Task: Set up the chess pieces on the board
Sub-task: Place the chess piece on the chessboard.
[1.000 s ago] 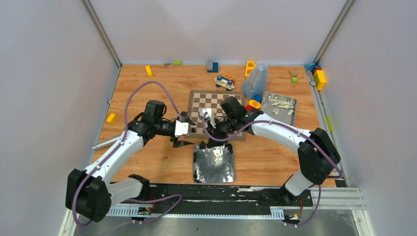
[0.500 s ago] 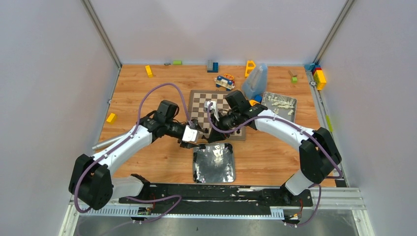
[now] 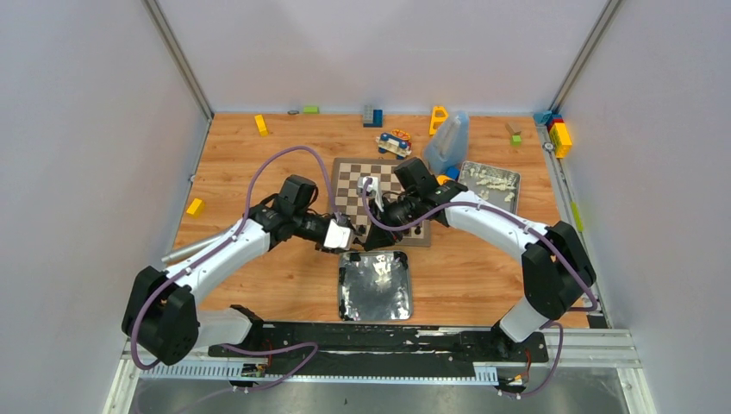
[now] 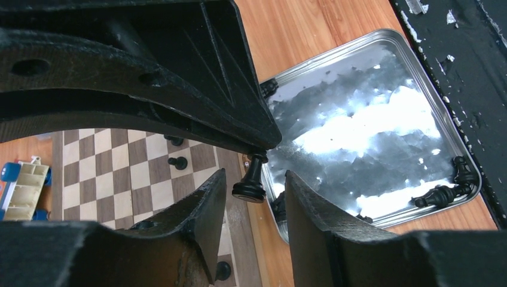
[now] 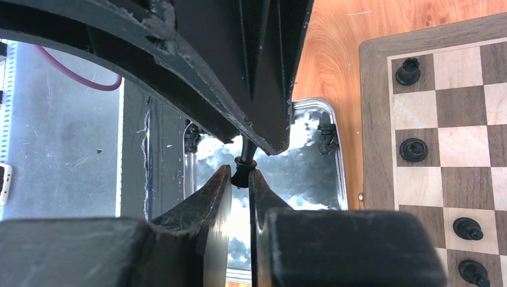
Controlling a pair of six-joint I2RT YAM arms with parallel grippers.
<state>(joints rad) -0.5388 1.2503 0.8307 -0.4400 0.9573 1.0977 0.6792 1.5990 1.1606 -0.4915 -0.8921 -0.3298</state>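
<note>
- One tall black piece (image 4: 251,179) hangs in the air in the middle of the scene, a little tilted, with its head up and its round base down. In the left wrist view it is in front of the place where the board's border meets the tray's rim.
- The fingers of the right gripper (image 5: 239,173) are pressed together on the upper part of this piece. In the right wrist view the thin gap between them is filled by the piece.
- The fingers of the left gripper (image 4: 254,174) stand apart, one on each side of the piece's base. A narrow strip of background shows on both sides, so they do not touch it.
- In the overhead view both arms meet above the near border of the board (image 3: 353,183), just beside the far rim of the silver tray (image 3: 362,297).
- Four black pieces (image 5: 408,70) stand on the board along the right edge of the right wrist view, each one on its own square.
- Two tray pieces (image 4: 445,192) are in the tray's corner at the lower right of the left wrist view, close to the rim. One of them lies on its side.
- A second tray (image 3: 509,197) with pale bits inside sits on the wooden table (image 3: 250,159), at the upper right of the board in the overhead view.
</note>
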